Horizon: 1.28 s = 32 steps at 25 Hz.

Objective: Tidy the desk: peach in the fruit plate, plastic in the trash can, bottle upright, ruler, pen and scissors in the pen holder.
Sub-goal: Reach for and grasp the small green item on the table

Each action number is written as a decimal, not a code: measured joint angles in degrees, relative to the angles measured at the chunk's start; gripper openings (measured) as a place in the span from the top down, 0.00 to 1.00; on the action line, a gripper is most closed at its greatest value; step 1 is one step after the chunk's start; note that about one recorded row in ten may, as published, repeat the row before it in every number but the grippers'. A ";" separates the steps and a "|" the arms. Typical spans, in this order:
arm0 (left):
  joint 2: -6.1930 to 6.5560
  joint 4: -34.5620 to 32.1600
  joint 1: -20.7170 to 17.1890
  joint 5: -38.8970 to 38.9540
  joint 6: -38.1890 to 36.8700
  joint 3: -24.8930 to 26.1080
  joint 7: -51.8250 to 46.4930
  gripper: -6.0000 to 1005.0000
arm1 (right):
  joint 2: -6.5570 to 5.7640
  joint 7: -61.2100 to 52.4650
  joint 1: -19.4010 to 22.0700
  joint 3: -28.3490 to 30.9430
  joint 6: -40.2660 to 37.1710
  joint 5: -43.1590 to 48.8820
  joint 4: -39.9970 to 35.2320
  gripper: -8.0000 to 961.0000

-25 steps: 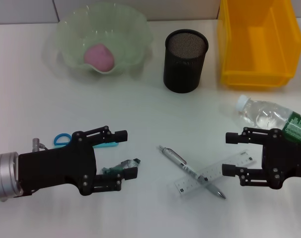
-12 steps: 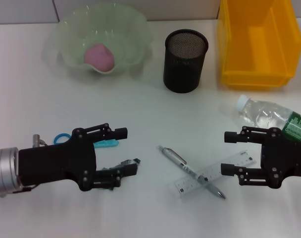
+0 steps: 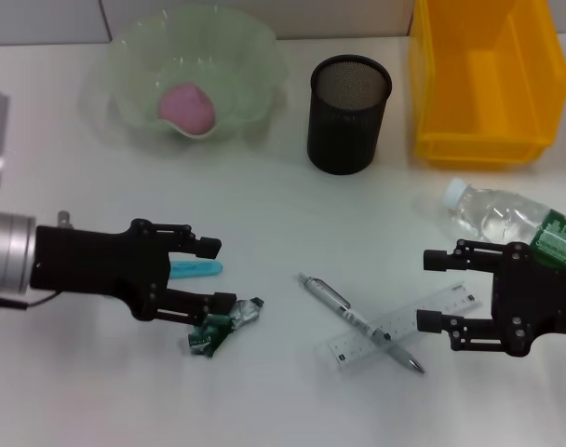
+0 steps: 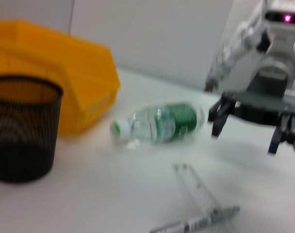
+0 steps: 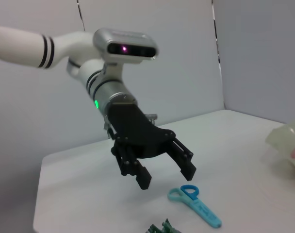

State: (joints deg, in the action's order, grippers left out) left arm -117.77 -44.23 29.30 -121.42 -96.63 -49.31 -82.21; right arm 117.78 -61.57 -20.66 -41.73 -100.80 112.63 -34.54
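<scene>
Plastic wrapper (image 3: 222, 326) lies on tabletop (image 3: 264, 214), you see left claw (image 3: 213, 275) spread wide just above it, empty. Right claw (image 3: 430, 291) wide, over ruler (image 3: 404, 326) end, beside bottle (image 3: 506, 219).

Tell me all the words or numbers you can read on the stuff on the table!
None can be read.
Bottle: green label, print too blurred.
Ruler: tick marks only, numbers too small.
Plastic wrapper: green print, unreadable.
Pen, scissors: no text shows.
</scene>
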 joint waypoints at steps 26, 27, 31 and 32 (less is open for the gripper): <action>-1.02 -15.70 14.15 -19.93 -0.37 -29.26 -38.26 0.21 | -0.69 0.89 -1.31 -0.63 0.32 1.99 -0.78 0.23; -1.03 -16.17 14.15 -20.01 0.05 -30.81 -39.27 0.21 | -0.69 0.89 -1.31 -0.63 0.32 1.99 -0.78 0.23; -1.31 -18.04 14.06 -21.56 2.21 -36.26 -42.00 0.21 | -0.61 0.90 -1.33 -0.58 0.34 1.99 -0.78 0.23; -1.33 -18.24 14.06 -21.89 2.53 -36.92 -42.23 0.21 | -0.56 0.91 -1.33 -0.58 0.34 1.99 -0.78 0.23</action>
State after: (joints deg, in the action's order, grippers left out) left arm -119.11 -62.47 43.36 -143.31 -94.11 -86.22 -124.44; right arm 117.22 -60.67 -21.99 -42.31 -100.45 114.61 -35.33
